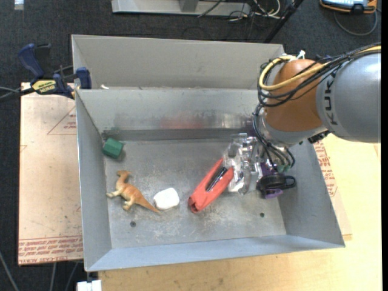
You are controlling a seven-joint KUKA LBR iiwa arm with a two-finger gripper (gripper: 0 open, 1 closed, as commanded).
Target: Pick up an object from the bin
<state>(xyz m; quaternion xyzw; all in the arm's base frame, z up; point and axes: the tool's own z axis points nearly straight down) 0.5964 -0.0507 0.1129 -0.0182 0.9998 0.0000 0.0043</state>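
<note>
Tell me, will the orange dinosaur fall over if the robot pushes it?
The orange dinosaur seems to lie on its side, so it would probably slide rather than tip. It looks like moulded plastic: likely stiff and light. Its thin tail might make it spin.

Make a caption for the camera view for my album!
The end effector hangs low in the grey bin beside a red tool, a toy dinosaur farther left.
</note>
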